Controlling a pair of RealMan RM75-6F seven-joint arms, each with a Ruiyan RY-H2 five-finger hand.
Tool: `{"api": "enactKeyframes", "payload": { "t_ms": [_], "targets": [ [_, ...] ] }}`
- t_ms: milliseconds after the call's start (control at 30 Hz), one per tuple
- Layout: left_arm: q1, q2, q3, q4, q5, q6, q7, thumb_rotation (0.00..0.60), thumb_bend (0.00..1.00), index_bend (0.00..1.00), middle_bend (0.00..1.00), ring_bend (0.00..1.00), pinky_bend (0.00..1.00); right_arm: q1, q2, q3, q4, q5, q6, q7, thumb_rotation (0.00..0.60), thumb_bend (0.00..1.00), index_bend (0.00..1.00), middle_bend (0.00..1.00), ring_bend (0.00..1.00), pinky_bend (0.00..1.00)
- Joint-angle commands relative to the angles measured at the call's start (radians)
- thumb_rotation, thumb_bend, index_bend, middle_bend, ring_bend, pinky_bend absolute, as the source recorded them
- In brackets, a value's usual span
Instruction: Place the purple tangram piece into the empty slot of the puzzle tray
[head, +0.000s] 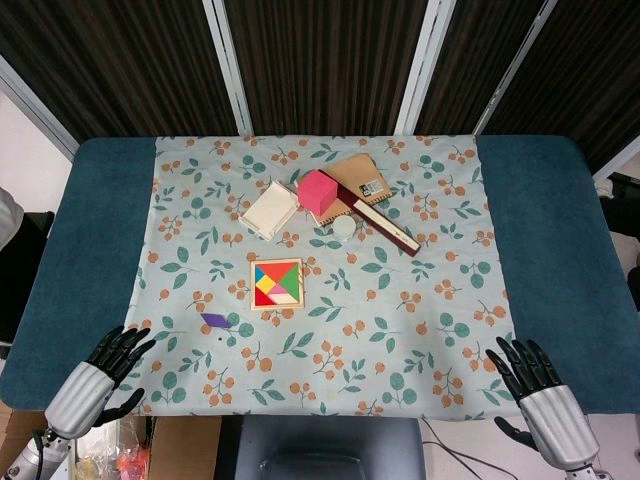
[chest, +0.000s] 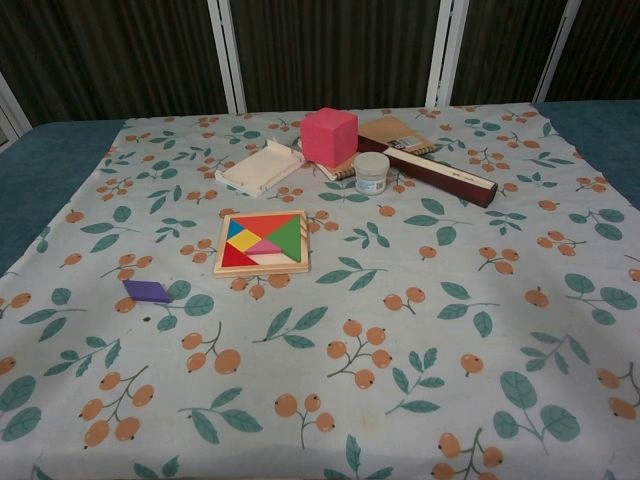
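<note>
The purple tangram piece (head: 213, 321) (chest: 147, 291) lies flat on the floral cloth, left of and a little nearer than the wooden puzzle tray (head: 254, 298) (chest: 218, 266). The tray holds several coloured pieces, with a bare slot along its near right side. My left hand (head: 103, 368) hovers at the table's near left edge, fingers spread, holding nothing, below and left of the purple piece. My right hand (head: 535, 384) hovers at the near right edge, fingers apart and empty. Neither hand shows in the chest view.
Behind the tray stand a white box (head: 270, 209) (chest: 259, 167), a pink cube (head: 318, 192) (chest: 329, 136), a brown notebook (head: 362, 178) (chest: 398, 131), a small white jar (head: 344, 227) (chest: 372, 172) and a long dark red box (head: 386, 225) (chest: 445, 176). Blue table surface (head: 100, 220) flanks the cloth.
</note>
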Motion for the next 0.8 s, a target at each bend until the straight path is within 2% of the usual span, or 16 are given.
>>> {"api": "enactKeyframes", "payload": {
  "t_ms": [33, 200, 233, 267, 333, 367, 400, 433, 467, 533, 567, 633, 800],
  "targets": [
    [0.0, -0.002, 0.003, 0.007, 0.005, 0.001, -0.001, 0.6, 0.38, 0.0, 0.0, 0.0, 0.01, -0.001, -0.001, -0.001, 0.001, -0.005, 0.007, 0.005, 0.6, 0.12, 0.0, 0.0, 0.0, 0.0],
    [-0.011, -0.028, 0.0, 0.01, -0.003, -0.028, -0.003, 0.6, 0.38, 0.0, 0.0, 0.0, 0.02, -0.003, -0.001, -0.002, 0.005, -0.011, 0.016, 0.014, 0.6, 0.12, 0.0, 0.0, 0.0, 0.0],
    [-0.011, -0.041, -0.007, 0.009, -0.013, -0.033, -0.007, 0.6, 0.38, 0.0, 0.0, 0.01, 0.06, -0.003, -0.001, -0.002, 0.007, -0.011, 0.017, 0.014, 0.6, 0.12, 0.0, 0.0, 0.0, 0.0],
    [-0.01, -0.064, -0.023, 0.004, -0.036, -0.043, 0.0, 0.6, 0.38, 0.0, 0.03, 0.05, 0.14, -0.003, -0.001, -0.002, 0.008, -0.01, 0.015, 0.014, 0.6, 0.12, 0.0, 0.0, 0.0, 0.0],
    [-0.01, -0.109, -0.061, -0.01, -0.08, -0.055, 0.043, 0.6, 0.38, 0.0, 0.21, 0.33, 0.48, 0.0, -0.002, -0.002, 0.006, -0.008, 0.009, 0.014, 0.6, 0.12, 0.0, 0.0, 0.0, 0.0],
    [-0.01, -0.133, -0.08, -0.023, -0.107, -0.068, 0.067, 0.6, 0.39, 0.0, 0.42, 0.59, 0.73, 0.001, -0.003, -0.002, 0.006, -0.009, 0.005, 0.012, 0.6, 0.12, 0.0, 0.0, 0.0, 0.0],
    [-0.014, -0.155, -0.096, -0.041, -0.13, -0.086, 0.083, 0.6, 0.39, 0.02, 0.61, 0.78, 0.89, 0.003, -0.004, -0.002, 0.005, -0.009, 0.002, 0.011, 0.6, 0.12, 0.0, 0.0, 0.0, 0.0],
    [-0.015, -0.159, -0.099, -0.044, -0.136, -0.09, 0.089, 0.6, 0.39, 0.03, 0.68, 0.84, 0.93, 0.003, -0.004, -0.002, 0.004, -0.009, 0.001, 0.01, 0.6, 0.12, 0.0, 0.0, 0.0, 0.0],
    [-0.015, -0.159, -0.099, -0.044, -0.136, -0.09, 0.089, 0.6, 0.4, 0.07, 0.81, 0.93, 0.98, 0.003, -0.004, -0.002, 0.004, -0.009, 0.001, 0.01, 0.6, 0.12, 0.0, 0.0, 0.0, 0.0],
    [-0.025, -0.181, -0.116, -0.068, -0.163, -0.12, 0.107, 0.6, 0.4, 0.17, 0.97, 1.0, 1.0, 0.005, -0.006, -0.001, 0.003, -0.009, -0.002, 0.008, 0.6, 0.12, 0.0, 0.0, 0.0, 0.0],
    [-0.037, -0.197, -0.132, -0.091, -0.192, -0.158, 0.146, 0.6, 0.4, 0.22, 1.0, 1.0, 1.0, 0.007, -0.007, 0.0, 0.001, -0.008, -0.008, 0.003, 0.6, 0.12, 0.0, 0.0, 0.0, 0.0],
    [-0.08, -0.235, -0.186, -0.169, -0.291, -0.275, 0.257, 0.6, 0.4, 0.26, 1.0, 1.0, 1.0, 0.008, -0.011, 0.002, 0.0, -0.003, -0.015, -0.008, 0.6, 0.12, 0.0, 0.0, 0.0, 0.0],
    [-0.112, -0.271, -0.245, -0.241, -0.439, -0.376, 0.39, 0.6, 0.4, 0.3, 1.0, 1.0, 1.0, 0.008, -0.015, 0.003, -0.002, 0.003, -0.022, -0.021, 0.6, 0.12, 0.0, 0.0, 0.0, 0.0]
  ]
}}
